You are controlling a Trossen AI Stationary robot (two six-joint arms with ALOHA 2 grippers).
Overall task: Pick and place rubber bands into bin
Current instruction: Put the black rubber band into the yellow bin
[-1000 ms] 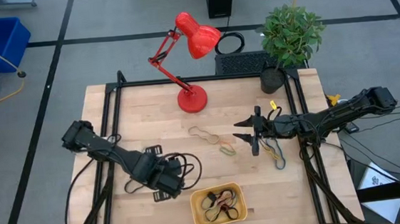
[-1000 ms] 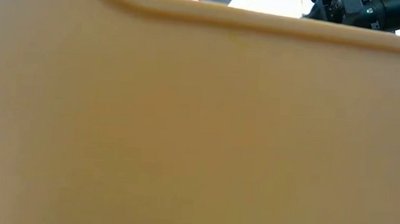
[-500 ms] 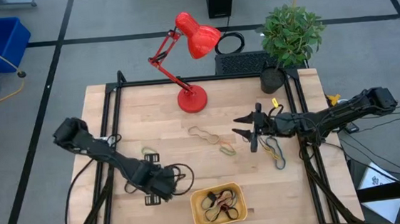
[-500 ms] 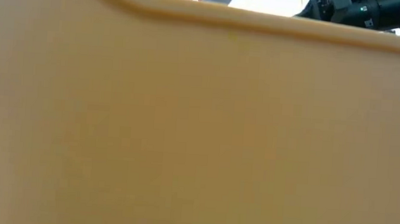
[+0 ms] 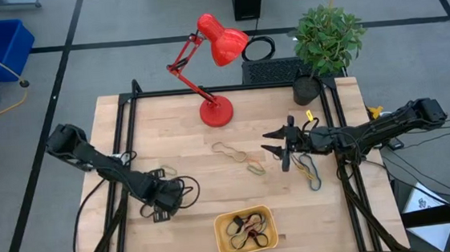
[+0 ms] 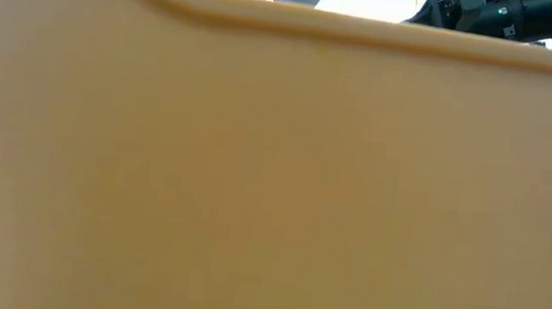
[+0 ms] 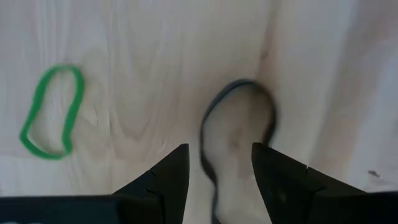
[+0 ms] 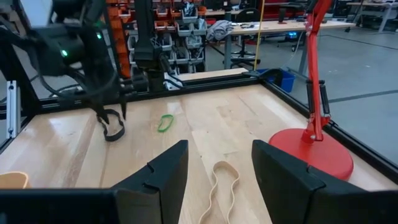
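The yellow-orange tray (image 5: 221, 237) stands at the table's near edge with several rubber bands (image 5: 246, 229) in it; its wall (image 6: 275, 174) fills the low view. My left gripper (image 5: 166, 198) is open, left of the tray, pointing down over a dark band (image 7: 239, 127) that lies on the wood and runs between its fingers. A green band (image 7: 53, 112) lies beside it. My right gripper (image 5: 269, 143) is open and empty at mid-right, pointing toward the table's left edge. A tan band (image 5: 228, 150) and a yellowish band (image 5: 256, 169) lie before it. My left gripper points down with a finger (image 7: 168, 180) on either side of the dark band's near part (image 7: 211, 180). I cannot tell whether the fingers touch it. The band lies flat on the wood.
A red desk lamp (image 5: 217, 110) stands at the table's far middle and a potted plant (image 5: 327, 41) at the far right corner. More bands (image 5: 311, 171) lie under my right arm. Black cables (image 5: 183, 190) loop beside my left gripper.
My left gripper has moved from beside the tray toward the table's left edge and a little toward the far edge, to above the dark band.
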